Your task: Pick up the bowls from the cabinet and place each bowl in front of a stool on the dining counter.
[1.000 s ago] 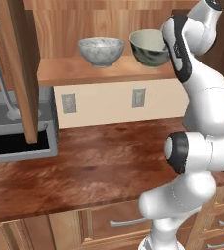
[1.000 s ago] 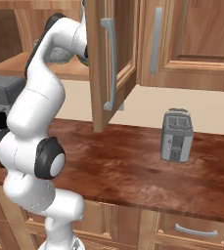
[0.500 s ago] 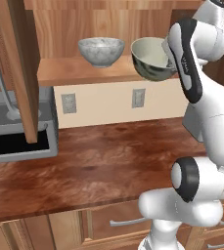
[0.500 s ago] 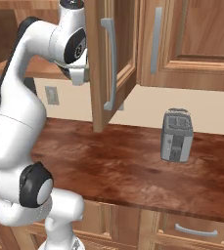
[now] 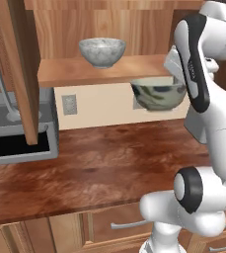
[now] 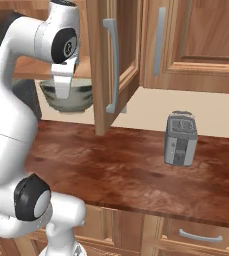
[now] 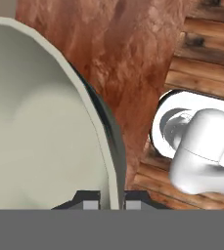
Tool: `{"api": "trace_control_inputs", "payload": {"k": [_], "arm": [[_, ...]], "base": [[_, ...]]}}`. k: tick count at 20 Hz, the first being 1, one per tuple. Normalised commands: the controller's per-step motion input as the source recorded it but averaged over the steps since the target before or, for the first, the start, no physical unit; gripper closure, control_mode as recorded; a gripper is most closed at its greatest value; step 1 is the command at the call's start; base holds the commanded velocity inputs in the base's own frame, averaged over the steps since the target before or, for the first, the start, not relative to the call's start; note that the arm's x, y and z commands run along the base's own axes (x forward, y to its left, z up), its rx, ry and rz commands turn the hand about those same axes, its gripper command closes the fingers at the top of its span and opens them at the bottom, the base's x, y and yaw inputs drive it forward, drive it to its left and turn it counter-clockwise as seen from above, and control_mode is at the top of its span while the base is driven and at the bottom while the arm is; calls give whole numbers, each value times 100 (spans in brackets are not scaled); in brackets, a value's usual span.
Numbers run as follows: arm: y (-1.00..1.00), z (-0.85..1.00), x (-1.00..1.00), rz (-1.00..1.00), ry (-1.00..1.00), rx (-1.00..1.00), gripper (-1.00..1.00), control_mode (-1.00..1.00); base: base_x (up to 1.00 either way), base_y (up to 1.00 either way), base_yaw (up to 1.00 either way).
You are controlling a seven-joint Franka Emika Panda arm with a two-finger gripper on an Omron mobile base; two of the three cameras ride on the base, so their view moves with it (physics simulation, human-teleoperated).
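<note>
- Two round footed bowls here: the dark green-grey bowl with the pale inside [image 5: 159, 95] is up in the air, clear of the plank shelf [image 5: 104, 71] and hanging over the glossy red-brown wood-grain worktop [image 5: 94, 163], a bit below shelf level.
- Same bowl [image 6: 68, 97] from the right base camera sits just left of the open wood cabinet door [image 6: 111, 60] with its long silver bar handle [image 6: 112, 65].
- Gripper [image 7: 111, 199] is pinched on that bowl's rim: in the hand camera one dark fingertip sits on each side of the pale rim edge, with the creamy inside [image 7: 40, 122] spreading off to the left.
- White arm [image 5: 203, 59] comes in from the right of the bowl, hand right at the bowl's near side.
- Other one, the mottled grey-white stone-look bowl [image 5: 102, 51], is upright on the shelf of the brown wood wall cabinet, up and to the left of the held bowl, well apart from it.
- Grey toaster oven [image 5: 20, 133] with its dark opening is at the left end of the worktop, partly behind the other open cabinet door [image 5: 17, 64].
- Small silver toaster [image 6: 181, 138] stands on the worktop off to the right, well away from the bowl.
- Two wall outlets on the beige backsplash, one [image 5: 69, 104] left of the held bowl.
</note>
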Motion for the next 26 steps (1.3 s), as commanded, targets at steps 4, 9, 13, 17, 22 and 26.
{"api": "trace_control_inputs", "payload": {"k": [4, 9, 13, 17, 22, 26], "arm": [[27, -44, -67, 2, 27, 0, 100, -100], [15, -44, -43, 0, -3, 0, 100, -100], [0, -34, -53, 0, -28, 0, 100, -100], [0, -28, -69, 0, -31, 0, 100, -100], [0, -6, -55, 0, -11, 0, 100, -100], [0, 0, -7, 0, 0, 0, 100, -100]], "base": [[0, 0, 0], [0, 0, 0], [0, 0, 0], [0, 0, 0], [0, 0, 0], [0, 0, 0]]}}
